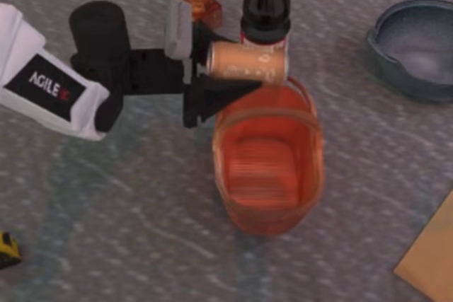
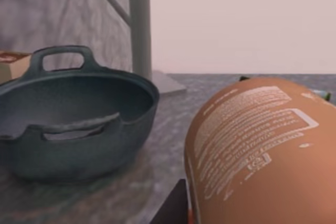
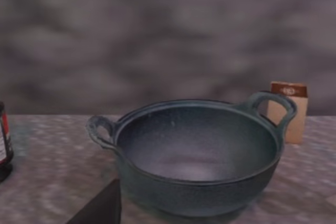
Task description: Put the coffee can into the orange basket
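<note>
Nearest the camera in the left wrist view, the coffee can [image 2: 262, 150] fills the lower corner, its tan side covered in blocks of pale small print too fine to read (a boxed panel sits among the lines). From above, the coffee can [image 1: 248, 62] lies on its side, its long axis running across the bench from left to right, with one end toward the arm and the other toward the top view's right; pale markings show on its body but cannot be read. The left tool [image 1: 212, 68] has its two dark fingers closed on the can, one on the far side and one on the near side, holding it in the air over the far rim of the orange basket [image 1: 311, 175], just above where the thin arched handle crosses. The white arm casing behind carries the word "AGILE" on a black patch [image 1: 44, 86]. Just beyond the can stands a tall dark bottle [image 1: 266, 5] with a red-and-white label whose writing is illegible, and beside it a small orange-brown block [image 1: 199, 3]. Farther right sits a blue-grey bowl [image 1: 386, 47] with two loop handles, and beyond it in the right wrist view a tan carton [image 3: 291, 109] bears a dark band with an unreadable mark. Whether the right tool is open, I cannot tell.
</note>
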